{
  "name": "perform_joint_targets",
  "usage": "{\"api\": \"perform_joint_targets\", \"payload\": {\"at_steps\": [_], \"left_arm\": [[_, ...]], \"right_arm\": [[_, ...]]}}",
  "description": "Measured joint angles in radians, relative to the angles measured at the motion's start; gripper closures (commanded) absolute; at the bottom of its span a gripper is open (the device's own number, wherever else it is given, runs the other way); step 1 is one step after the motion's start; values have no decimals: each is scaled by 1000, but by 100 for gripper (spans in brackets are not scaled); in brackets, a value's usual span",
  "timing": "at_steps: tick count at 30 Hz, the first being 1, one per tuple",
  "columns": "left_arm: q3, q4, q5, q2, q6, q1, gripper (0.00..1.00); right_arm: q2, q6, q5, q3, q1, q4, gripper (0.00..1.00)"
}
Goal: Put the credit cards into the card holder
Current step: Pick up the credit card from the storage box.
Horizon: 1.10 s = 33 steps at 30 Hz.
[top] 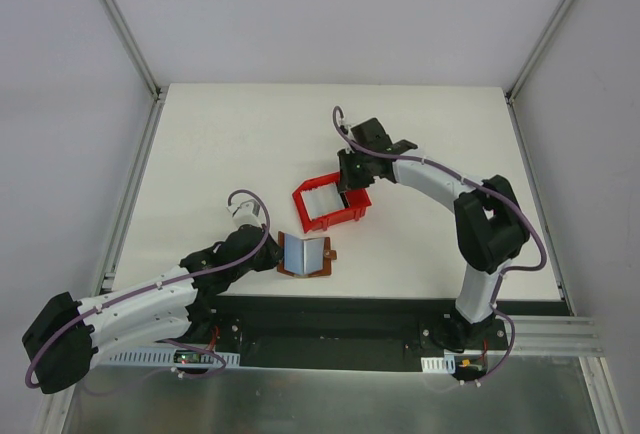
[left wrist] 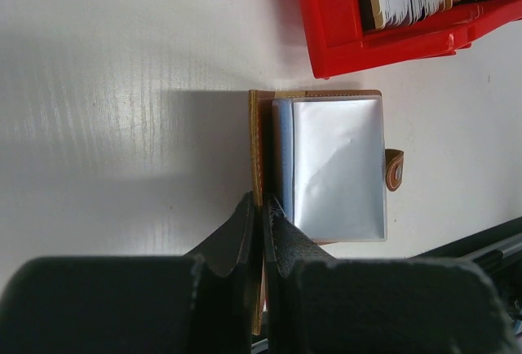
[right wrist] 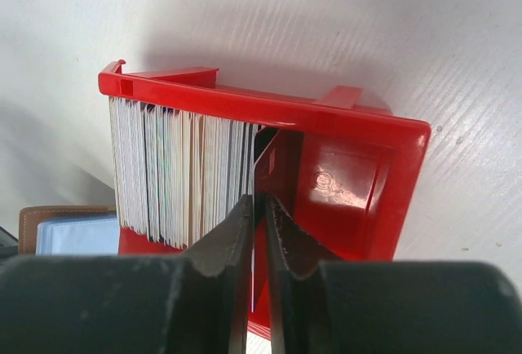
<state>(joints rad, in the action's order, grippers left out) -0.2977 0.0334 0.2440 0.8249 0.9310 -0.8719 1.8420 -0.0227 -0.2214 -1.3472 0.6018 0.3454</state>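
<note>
Nearest, left end effector [left wrist: 261,205]: two dark, matt, wedge-shaped fingers closed tight on the upright brown cover of the card holder, pinching its thin edge.
Card holder [left wrist: 334,166]: lies open on the counter just in front of the left arm, near the front edge; tan leather-like covers with a stitched rim; inner leaves are glossy, pale grey-blue plastic sleeves, rectangular with rounded corners; one cover stands on edge while the sleeves lie flat.
Clasp tab [left wrist: 394,169]: small rounded brown strap projecting from the side of the holder away from the fingers.
Red tray [right wrist: 359,174]: smooth moulded plastic, open-topped, box-shaped with thick walls and a stamped mark inside; sits just beyond the holder, apart from it.
Credit cards [right wrist: 179,174]: thin flat rectangles standing on edge in a close row inside the tray, whitish to grey edges packed like pages.
Right end effector [right wrist: 259,207]: fingers lowered into the tray, drawn almost together on a single thin dark card at the end of the row.
Counter [top: 250,134]: flat white surface with a faint ribbed grain.
</note>
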Motion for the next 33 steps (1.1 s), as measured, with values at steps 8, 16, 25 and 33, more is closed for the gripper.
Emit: {"api": "perform_joint_targets", "payload": {"at_steps": [8, 16, 25, 33], "left_arm": [[3, 0, 0, 0, 0, 0, 100], [40, -31, 0, 3, 0, 0, 100], [67, -67, -1, 4, 0, 0, 100], [67, -85, -10, 13, -13, -18, 100]], "right_arm": [[-5, 9, 10, -5, -8, 20, 100], [-46, 54, 100, -18, -8, 42, 100], [-217, 75, 129, -17, -8, 41, 100], [-431, -27, 45, 208, 1, -31, 100]]}}
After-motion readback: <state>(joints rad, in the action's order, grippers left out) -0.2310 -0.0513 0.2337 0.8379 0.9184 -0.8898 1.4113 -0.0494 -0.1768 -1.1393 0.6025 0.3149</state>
